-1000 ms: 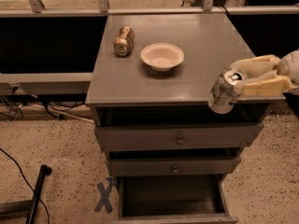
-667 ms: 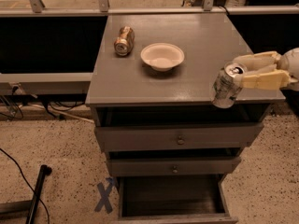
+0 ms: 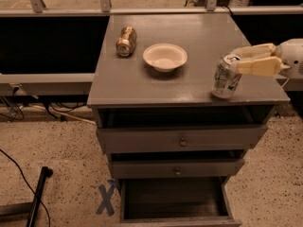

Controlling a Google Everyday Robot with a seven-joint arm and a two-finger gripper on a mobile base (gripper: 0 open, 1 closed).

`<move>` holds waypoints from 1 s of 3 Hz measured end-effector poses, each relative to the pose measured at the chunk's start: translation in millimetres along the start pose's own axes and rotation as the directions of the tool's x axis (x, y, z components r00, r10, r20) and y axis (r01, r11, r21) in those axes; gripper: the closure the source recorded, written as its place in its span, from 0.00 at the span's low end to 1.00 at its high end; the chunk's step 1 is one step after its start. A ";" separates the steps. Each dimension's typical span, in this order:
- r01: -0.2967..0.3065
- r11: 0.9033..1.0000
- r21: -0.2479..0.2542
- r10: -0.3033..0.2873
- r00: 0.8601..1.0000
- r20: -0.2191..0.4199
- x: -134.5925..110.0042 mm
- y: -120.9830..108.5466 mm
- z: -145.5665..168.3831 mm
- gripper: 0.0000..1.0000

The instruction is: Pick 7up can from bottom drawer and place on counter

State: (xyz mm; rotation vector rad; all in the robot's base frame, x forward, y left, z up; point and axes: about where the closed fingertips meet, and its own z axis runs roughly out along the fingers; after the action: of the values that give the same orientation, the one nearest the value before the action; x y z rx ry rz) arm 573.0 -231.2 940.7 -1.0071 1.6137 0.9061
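The 7up can [image 3: 226, 77], silver-white with green markings, is upright over the front right part of the grey counter [image 3: 142, 82], its base at or just above the surface. My gripper [image 3: 235, 60] reaches in from the right with cream fingers [image 3: 255, 66] shut on the can's upper part. The bottom drawer [image 3: 176, 198] is pulled out below, dark inside and with nothing visible in it.
A white bowl [image 3: 164, 56] sits mid-counter. A gold-brown can [image 3: 126, 41] lies on its side at the back left. Two shallower drawers with round knobs [image 3: 182, 142] stand slightly open. A blue X [image 3: 105, 198] marks the floor. A black pole [image 3: 38, 195] lies at lower left.
My gripper has carried the can inward from in front of the counter's right front edge to over the counter top.
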 end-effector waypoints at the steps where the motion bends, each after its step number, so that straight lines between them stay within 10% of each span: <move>1: -0.032 0.999 0.019 0.031 1.000 0.001 -2.2 -18.5 8.5 1.00; 3: -0.064 0.998 0.022 0.064 0.998 0.012 -0.4 -29.4 17.9 0.60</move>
State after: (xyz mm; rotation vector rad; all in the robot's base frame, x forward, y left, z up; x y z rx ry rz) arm 606.4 -225.9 934.5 -0.9377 1.6510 0.9335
